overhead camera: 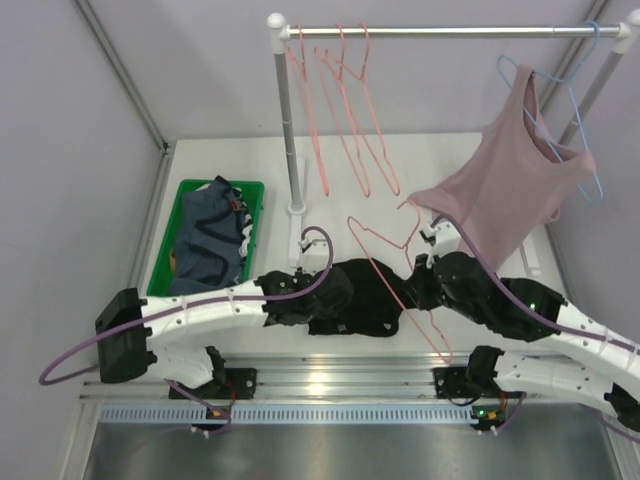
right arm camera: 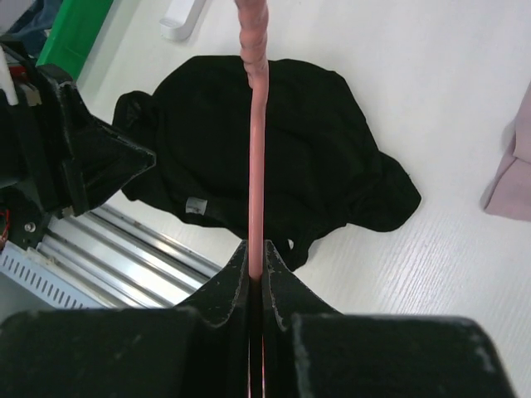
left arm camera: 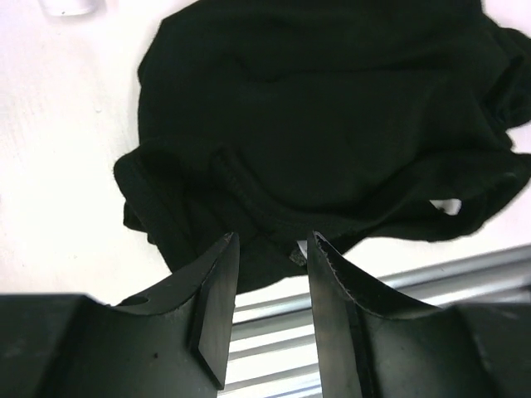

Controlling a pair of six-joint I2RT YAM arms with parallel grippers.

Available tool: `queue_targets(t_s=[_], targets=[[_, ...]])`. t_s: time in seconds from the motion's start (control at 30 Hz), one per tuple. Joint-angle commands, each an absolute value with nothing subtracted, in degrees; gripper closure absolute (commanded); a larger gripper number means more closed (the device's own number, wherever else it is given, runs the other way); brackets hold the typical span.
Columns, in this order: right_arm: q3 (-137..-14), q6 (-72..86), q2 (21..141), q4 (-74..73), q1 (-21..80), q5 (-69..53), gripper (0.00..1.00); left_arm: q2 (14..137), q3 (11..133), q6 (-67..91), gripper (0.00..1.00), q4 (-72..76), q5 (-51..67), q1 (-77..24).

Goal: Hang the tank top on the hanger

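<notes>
Two arms work over white desk (overhead camera: 230, 160). L gripper (left arm camera: 272, 245): jaws apart, tips in air over left part of black tank top (left arm camera: 332, 124); no cloth held. Tank top lies crumpled on desk centre, between the arms. R gripper (right arm camera: 256, 253): clenched on wire of salmon-pink hanger (right arm camera: 256, 166), held over tank top and crossing it. Bkgd: three like hangers (overhead camera: 340, 110) on rack bar (overhead camera: 450, 32), w/ pink top (overhead camera: 515, 175) hung at right. Green bin (overhead camera: 190, 185) at left holds blue-grey garment (overhead camera: 205, 245).
</notes>
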State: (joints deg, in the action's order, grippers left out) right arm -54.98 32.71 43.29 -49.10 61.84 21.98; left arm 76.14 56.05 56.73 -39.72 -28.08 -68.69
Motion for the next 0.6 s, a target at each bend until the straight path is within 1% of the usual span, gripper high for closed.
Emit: queue_targets(t_s=[0.0,0.23,0.4,0.57], targets=[[-54.1,35.3,41.2,-46.7,63.4,23.7,1.0,77.8,57.2,60.9,0.56,-41.7,-33.1,-68.9],[-52.7,36.1,38.7,-48.2,63.7,24.0,1.0,80.7,55.8,61.4,0.58,-40.7,-33.1,-69.0],[-52.8,36.3,37.5,-49.4,63.8,23.6,1.0,82.2,54.3,62.0,0.65,-40.2,-32.5,-69.0],[-53.6,35.9,36.5,-50.8,63.9,22.2,1.0,80.5,52.2,62.7,0.73,-40.3,-32.8,-68.9]])
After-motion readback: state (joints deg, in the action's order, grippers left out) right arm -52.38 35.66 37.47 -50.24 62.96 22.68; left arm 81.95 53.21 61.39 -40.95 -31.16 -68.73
